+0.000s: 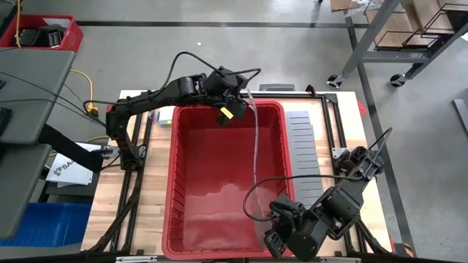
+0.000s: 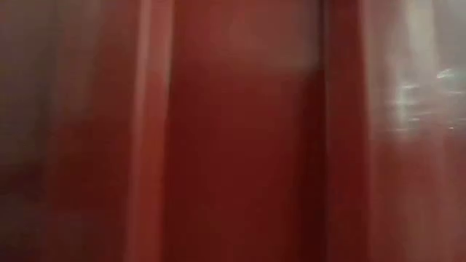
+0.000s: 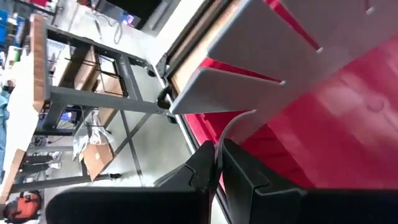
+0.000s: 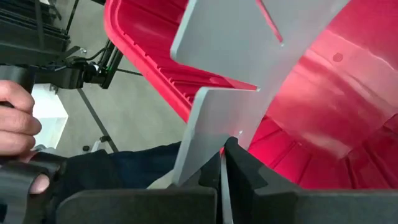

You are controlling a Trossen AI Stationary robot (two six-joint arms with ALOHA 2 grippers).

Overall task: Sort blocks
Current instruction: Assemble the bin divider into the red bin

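Nothing of the blocks to be seen anywhere: none in the bin (image 1: 170, 183), none on the table (image 1: 150, 212); cannot tell where they lie.

Left gripper (image 1: 232, 111) at 12 o'clock over the bin's far rim, pinched tight on one end of a thin grey divider sheet (image 1: 255, 157). Right gripper (image 1: 276, 218) at 5 o'clock near the close rim, likewise clamped on the sheet's other end. Sheet standing on edge, running lengthwise down the bin a little to the 3 o'clock side of centre, slightly bowed. Spare sheets (image 1: 300, 142) stacked flat at 3 o'clock, just beside the bin. Hand (image 4: 15, 124) of a person visible outside the bin in the right wrist view, well apart from the work.

Likely step: seating the divider so the bin has compartments for sorting.

To do it well:
- lower both ends together, at an even pace, so the sheet does not twist;
- ease the ends slightly apart to take out the bow before it touches the floor;
- hold the slots upward and the sheet upright;
- release only once it stands unaided.
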